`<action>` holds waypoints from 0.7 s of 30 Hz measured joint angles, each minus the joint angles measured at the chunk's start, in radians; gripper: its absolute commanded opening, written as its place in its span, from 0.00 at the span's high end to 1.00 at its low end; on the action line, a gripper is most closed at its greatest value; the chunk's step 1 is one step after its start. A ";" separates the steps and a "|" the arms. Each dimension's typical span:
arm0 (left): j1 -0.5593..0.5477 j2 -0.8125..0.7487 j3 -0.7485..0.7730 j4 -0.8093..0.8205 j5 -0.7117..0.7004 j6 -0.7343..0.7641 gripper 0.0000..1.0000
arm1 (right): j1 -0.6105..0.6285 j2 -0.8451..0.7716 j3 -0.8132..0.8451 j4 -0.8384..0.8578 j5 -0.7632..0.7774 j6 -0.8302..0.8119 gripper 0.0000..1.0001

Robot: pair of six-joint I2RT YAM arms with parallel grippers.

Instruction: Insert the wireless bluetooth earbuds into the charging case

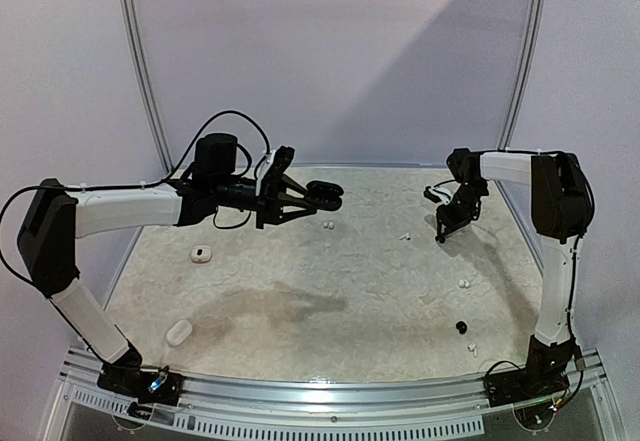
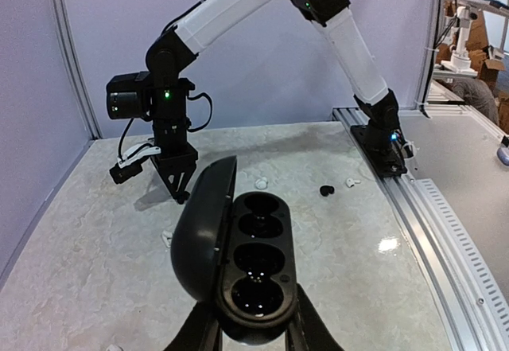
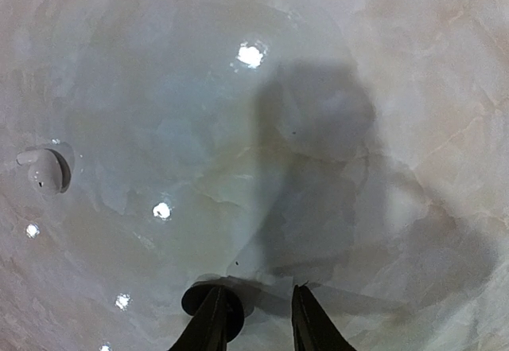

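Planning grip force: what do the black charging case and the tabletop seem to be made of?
The black charging case: likely hard glossy plastic, highlights glinting in its wells. The tabletop: marble-patterned and polished, mirroring lamps; stone or laminate, cannot tell.

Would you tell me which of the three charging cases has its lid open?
The black charging case held in the left tool: its lid is swung up, baring its wells. The two white cases on the table look shut.
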 measured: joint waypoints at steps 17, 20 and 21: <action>0.000 0.000 0.000 0.000 -0.014 0.016 1.00 | -0.002 -0.061 -0.102 0.058 -0.080 0.056 0.79; 0.000 -0.001 0.000 0.000 -0.018 0.018 1.00 | -0.002 -0.073 -0.121 0.060 -0.090 0.066 0.78; 0.000 -0.001 0.000 0.000 -0.019 0.019 1.00 | -0.002 -0.078 -0.127 0.061 -0.094 0.069 0.78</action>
